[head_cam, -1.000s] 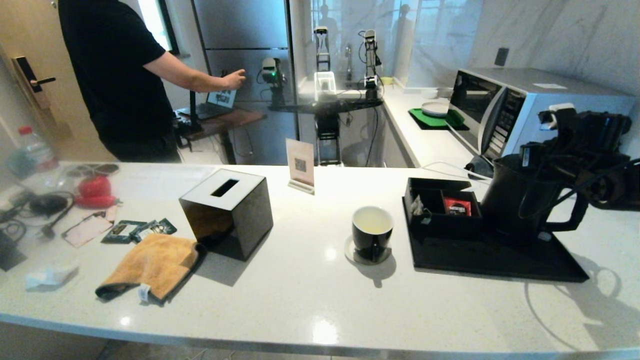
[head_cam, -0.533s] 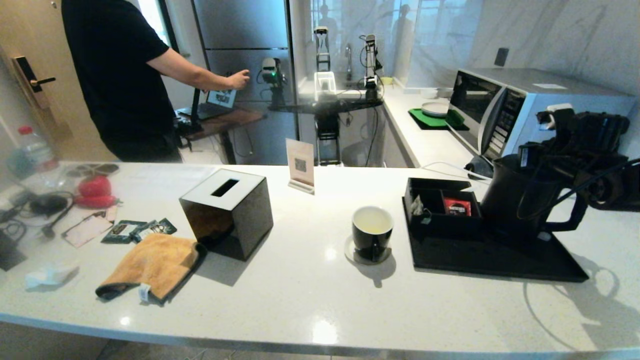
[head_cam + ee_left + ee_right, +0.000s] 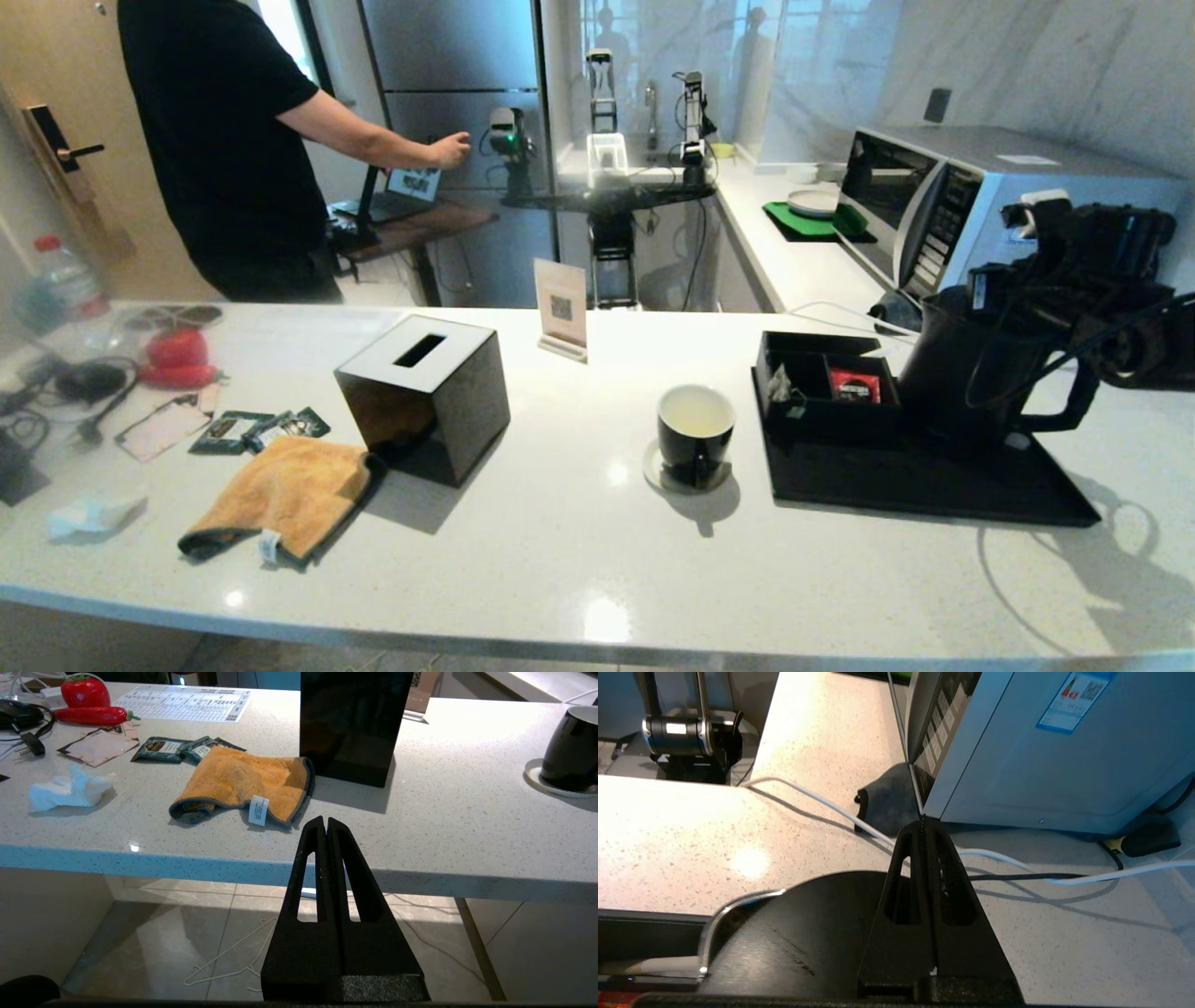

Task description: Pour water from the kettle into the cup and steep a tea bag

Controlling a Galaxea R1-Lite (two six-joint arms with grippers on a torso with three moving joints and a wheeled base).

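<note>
The matte black kettle [image 3: 966, 373] stands on the black tray [image 3: 896, 485] at the right, its loop handle toward the right. My right arm [image 3: 1083, 271] hangs over it. The right gripper [image 3: 923, 825] is shut and empty just above the kettle's flat lid [image 3: 794, 938]. The glossy black cup [image 3: 695, 448] sits on a small saucer left of the tray, with pale yellowish water [image 3: 695, 413] inside. A pale tea bag [image 3: 780, 383] lies in the tray's black box. My left gripper [image 3: 325, 821] is shut and empty, raised above the counter's level at its near edge.
A red sachet [image 3: 852, 385] lies beside the tea bag. A black tissue box [image 3: 425, 397], an orange cloth [image 3: 285, 495] and green packets [image 3: 257, 429] occupy the left. A microwave [image 3: 962, 201] and cables [image 3: 822, 802] are behind the kettle. A person [image 3: 224, 140] stands beyond the counter.
My right arm has shifted very slightly over the kettle. The person at the back has moved an arm. Kettle, cup and tea bag are where they were.
</note>
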